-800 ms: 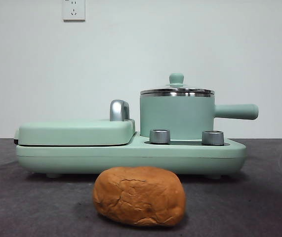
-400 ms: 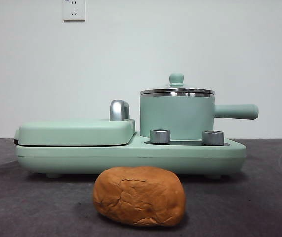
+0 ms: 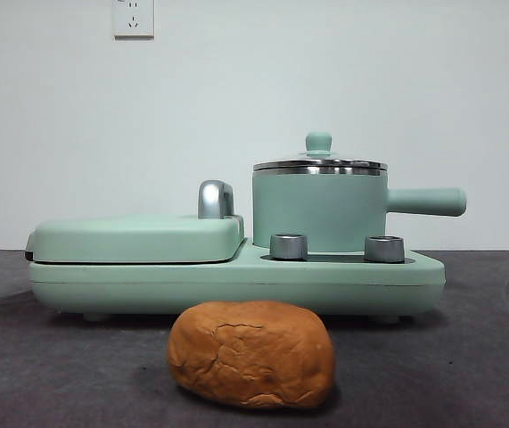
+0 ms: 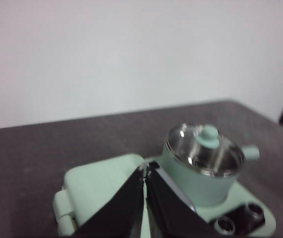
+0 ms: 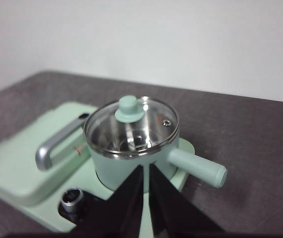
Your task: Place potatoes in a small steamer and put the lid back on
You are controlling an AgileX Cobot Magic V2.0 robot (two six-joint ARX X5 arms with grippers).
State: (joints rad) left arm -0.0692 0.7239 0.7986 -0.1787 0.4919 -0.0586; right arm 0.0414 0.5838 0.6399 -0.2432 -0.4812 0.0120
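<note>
Nothing on table moved since second ago. Lid point(image 3: 319, 164) still on steamer point(image 3: 320, 209), potato point(image 3: 251, 354) on table out front. Left gripper point(image 4: 144, 179), right gripper point(image 5: 145, 171) pinched together, empty, hovering above. Lid first.

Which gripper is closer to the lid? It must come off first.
Right, judging by its wrist view: the right gripper hovers well short of the lid; the left gripper sits farther off, over the griddle side.

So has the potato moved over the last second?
No. The potato lies at the same spot in front of the green base, below the pot.
</note>
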